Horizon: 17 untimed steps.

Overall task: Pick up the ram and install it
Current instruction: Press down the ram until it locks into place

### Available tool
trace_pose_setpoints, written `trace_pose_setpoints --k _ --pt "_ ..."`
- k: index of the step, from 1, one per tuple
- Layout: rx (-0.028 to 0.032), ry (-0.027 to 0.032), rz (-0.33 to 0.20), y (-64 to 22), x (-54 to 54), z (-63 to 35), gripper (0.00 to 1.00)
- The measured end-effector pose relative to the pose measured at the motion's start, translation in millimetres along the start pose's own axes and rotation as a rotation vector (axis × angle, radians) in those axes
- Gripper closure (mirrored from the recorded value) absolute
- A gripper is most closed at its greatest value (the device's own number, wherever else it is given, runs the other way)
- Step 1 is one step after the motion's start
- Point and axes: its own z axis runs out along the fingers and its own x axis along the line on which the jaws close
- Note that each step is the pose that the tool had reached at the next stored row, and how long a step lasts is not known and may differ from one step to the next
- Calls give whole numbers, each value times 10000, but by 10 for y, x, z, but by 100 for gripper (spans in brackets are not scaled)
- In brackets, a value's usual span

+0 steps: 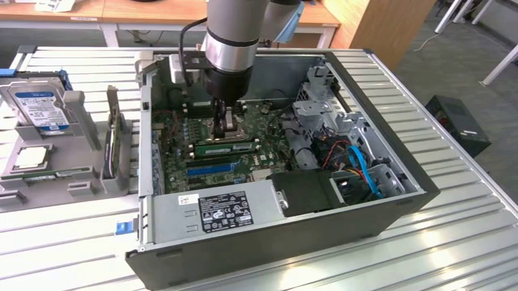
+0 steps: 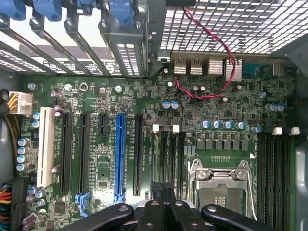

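The ram [image 1: 225, 147], a narrow green stick with a white sticker, stands on edge in a motherboard slot inside the open computer case [image 1: 404, 182], between white latches. My gripper [image 1: 225, 128] reaches down into the case just behind and above the ram, over the silver CPU socket [image 2: 219, 185]. In the wrist view its black fingertips [image 2: 169, 188] are pressed together with nothing between them, so the gripper [image 2: 163, 190] is shut and holds nothing. Dark memory slots [image 2: 168, 159] run beside the socket.
A grey holder [image 1: 81, 176] on the exterior view's left carries a hard drive [image 1: 36, 106], a green expansion card [image 1: 113, 142] and a CPU chip [image 1: 31, 157]. In the case are the power supply [image 1: 222, 212], a drive cage [image 1: 324, 109] and blue cables [image 1: 364, 173].
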Motion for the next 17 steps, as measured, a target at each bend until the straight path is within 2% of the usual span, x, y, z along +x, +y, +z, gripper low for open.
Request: trace_pose_setpoints --k 4,8,12,17 --pt "0 -1 0 -3 2 63 90" --pt "-1 1 2 -1 2 66 90" --pt "1 -2 1 50 1 78 90" --pt "0 0 0 54 2 81 90"
